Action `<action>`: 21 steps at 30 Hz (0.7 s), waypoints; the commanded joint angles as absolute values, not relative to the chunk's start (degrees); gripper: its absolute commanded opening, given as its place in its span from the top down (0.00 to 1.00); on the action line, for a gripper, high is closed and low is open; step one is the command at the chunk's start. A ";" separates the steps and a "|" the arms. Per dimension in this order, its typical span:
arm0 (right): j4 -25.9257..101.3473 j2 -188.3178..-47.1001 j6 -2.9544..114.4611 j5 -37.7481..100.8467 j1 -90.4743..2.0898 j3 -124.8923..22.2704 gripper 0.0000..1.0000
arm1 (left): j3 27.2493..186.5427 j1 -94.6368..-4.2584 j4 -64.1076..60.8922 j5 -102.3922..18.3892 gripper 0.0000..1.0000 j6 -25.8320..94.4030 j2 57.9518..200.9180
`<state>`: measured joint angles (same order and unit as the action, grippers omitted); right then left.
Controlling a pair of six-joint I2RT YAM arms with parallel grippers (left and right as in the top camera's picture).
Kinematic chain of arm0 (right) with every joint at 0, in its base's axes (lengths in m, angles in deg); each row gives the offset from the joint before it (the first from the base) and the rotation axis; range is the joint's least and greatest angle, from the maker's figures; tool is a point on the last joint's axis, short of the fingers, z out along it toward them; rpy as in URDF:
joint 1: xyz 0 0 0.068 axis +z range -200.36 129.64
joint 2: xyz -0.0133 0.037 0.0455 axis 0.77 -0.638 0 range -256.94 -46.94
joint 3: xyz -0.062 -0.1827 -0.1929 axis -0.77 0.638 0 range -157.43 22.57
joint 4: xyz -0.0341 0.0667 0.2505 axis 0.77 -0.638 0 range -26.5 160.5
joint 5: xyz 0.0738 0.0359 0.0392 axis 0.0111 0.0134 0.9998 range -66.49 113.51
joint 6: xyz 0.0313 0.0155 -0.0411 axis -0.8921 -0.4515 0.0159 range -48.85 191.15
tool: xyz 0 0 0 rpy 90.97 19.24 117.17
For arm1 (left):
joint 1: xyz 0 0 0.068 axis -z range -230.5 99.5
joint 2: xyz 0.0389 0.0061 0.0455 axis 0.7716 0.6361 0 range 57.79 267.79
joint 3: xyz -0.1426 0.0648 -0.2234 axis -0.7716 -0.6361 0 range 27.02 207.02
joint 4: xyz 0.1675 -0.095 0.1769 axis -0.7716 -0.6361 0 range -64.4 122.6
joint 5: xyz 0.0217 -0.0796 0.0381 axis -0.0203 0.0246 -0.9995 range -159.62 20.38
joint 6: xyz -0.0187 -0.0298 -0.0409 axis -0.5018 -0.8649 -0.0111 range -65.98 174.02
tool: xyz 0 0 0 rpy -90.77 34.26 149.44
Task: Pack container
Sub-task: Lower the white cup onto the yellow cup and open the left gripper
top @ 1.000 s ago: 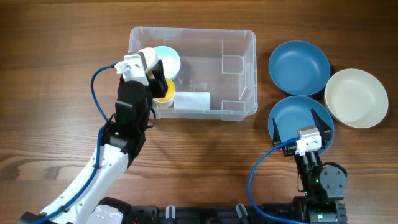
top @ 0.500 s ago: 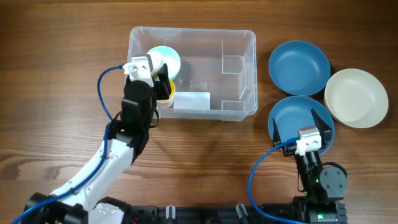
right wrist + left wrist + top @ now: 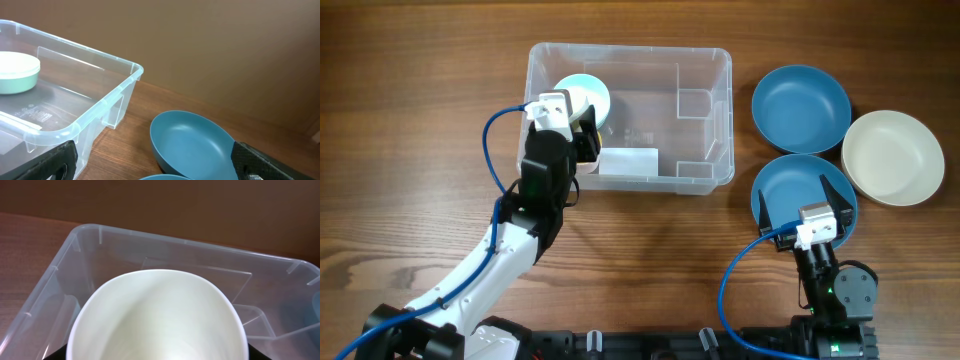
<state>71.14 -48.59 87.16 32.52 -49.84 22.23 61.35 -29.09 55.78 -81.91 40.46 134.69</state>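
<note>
Right, the container [image 3: 692,118] sits at the far middle of the table [image 3: 420,120], open side up. Over its left end my left gripper [image 3: 582,136] pinches a pale bowl [image 3: 159,315], just beside a mint bowl [image 3: 590,92] on the bin floor. My right gripper [image 3: 803,198] hangs with fingers spread wide above the nearer blue bowl [image 3: 780,180], apart from the container.

Left arm [image 3: 535,195] swung slightly toward 3 o'clock, left gripper [image 3: 586,138] carried the same way along the 9 o'clock end of the container [image 3: 700,52], the yellow item seen under it earlier at the 6 o'clock wall now covered by the gripper
</note>
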 commanded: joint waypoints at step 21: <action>71.29 -48.72 87.64 33.48 -49.51 22.27 0.00 | 60.97 -28.69 54.90 -86.20 0.24 41.82 134.93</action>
<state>71.16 -48.59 87.16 32.52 -49.84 22.23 61.35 -29.04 54.84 -84.82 40.98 134.74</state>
